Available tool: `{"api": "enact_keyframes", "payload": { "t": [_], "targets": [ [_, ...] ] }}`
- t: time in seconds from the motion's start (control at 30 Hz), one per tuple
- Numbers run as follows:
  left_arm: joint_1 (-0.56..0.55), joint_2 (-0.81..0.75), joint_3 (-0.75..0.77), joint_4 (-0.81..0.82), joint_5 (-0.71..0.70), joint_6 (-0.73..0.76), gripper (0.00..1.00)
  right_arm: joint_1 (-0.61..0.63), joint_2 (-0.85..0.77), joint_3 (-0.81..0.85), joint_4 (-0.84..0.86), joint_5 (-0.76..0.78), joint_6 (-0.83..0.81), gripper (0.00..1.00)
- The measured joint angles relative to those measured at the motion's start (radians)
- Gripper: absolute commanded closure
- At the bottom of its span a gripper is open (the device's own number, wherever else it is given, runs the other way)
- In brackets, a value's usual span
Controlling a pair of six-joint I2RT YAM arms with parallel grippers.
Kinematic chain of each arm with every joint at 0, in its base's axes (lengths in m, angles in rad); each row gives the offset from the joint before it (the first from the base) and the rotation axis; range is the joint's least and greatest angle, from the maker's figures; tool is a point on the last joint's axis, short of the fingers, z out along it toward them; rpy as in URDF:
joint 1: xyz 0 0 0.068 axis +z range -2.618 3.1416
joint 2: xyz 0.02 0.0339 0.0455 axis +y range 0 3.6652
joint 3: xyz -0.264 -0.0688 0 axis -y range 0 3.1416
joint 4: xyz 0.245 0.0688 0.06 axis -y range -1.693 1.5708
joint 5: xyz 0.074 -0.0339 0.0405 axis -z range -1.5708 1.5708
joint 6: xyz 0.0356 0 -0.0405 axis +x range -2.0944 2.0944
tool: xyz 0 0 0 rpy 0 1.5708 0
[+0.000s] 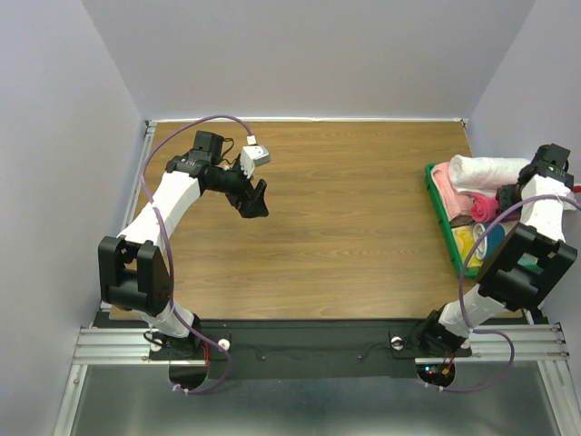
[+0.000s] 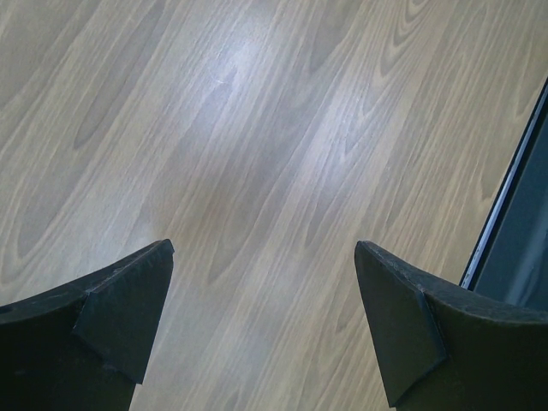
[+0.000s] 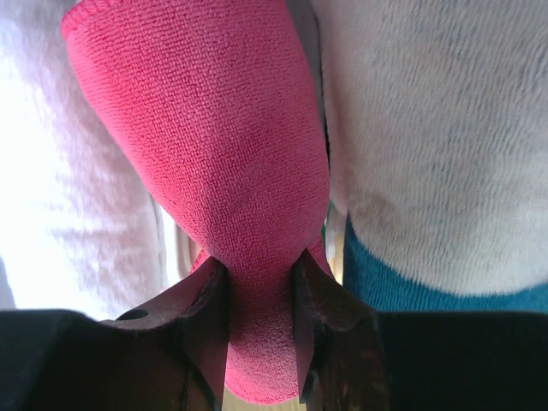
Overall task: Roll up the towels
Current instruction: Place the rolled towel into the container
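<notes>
The pinkish-red towel point(image 1: 483, 208) lies bunched among other towels in a green basket point(image 1: 438, 205) at the table's right edge. My right gripper point(image 3: 261, 278) is shut on a fold of the pinkish-red towel point(image 3: 214, 154), which fills the space between its jaws. In the top view the right gripper point(image 1: 508, 195) sits over the basket. My left gripper point(image 1: 257, 202) is open and empty above the bare wood at the table's left; its two fingers point(image 2: 128, 300) stand wide apart. The towel's white tag is hidden.
The basket also holds a white rolled towel point(image 1: 490, 169), a pale pink one point(image 1: 451, 189) and a yellow one point(image 1: 467, 242). In the right wrist view a white towel point(image 3: 437, 128) and a teal cloth point(image 3: 402, 282) press beside the red one. The wooden table point(image 1: 345, 227) spreads between the arms.
</notes>
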Motion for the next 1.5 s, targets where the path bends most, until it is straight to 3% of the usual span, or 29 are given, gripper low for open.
{"api": "enact_keyframes", "payload": {
  "t": [0.3,0.37,0.4,0.5,0.6,0.73,0.83,1.2,1.37,1.5],
  "targets": [
    [0.000,0.000,-0.017,0.007,-0.001,0.000,0.01,0.000,0.028,-0.045,0.098,0.066,0.014,0.95],
    [0.000,0.000,-0.017,0.008,-0.001,0.000,0.01,0.000,0.043,-0.045,0.109,0.072,0.018,0.86],
    [0.000,0.000,-0.017,0.008,-0.001,0.000,0.01,0.000,0.051,-0.045,0.114,0.076,0.019,0.69],
    [0.000,0.000,-0.017,0.009,-0.001,0.000,0.01,0.000,0.074,-0.045,0.125,0.077,0.022,0.54],
    [0.000,0.000,-0.017,0.009,-0.002,0.000,0.01,0.000,0.084,-0.045,0.126,0.073,0.020,0.47],
    [0.000,0.000,-0.018,0.011,-0.003,0.000,0.01,0.000,0.081,-0.046,0.135,0.064,0.014,0.27],
    [0.000,0.000,-0.019,0.013,-0.003,-0.003,0.01,0.000,0.080,-0.045,0.142,0.053,0.002,0.20],
    [0.000,0.000,-0.019,0.023,-0.003,-0.009,0.01,0.000,-0.001,-0.029,0.147,0.013,-0.047,0.12],
    [0.000,-0.004,-0.028,0.029,-0.002,-0.011,0.01,0.000,-0.038,0.013,0.149,-0.043,-0.059,0.00],
    [0.000,-0.013,-0.032,0.032,-0.001,-0.020,0.01,0.000,-0.069,0.022,0.154,-0.120,-0.074,0.00]
  ]
}}
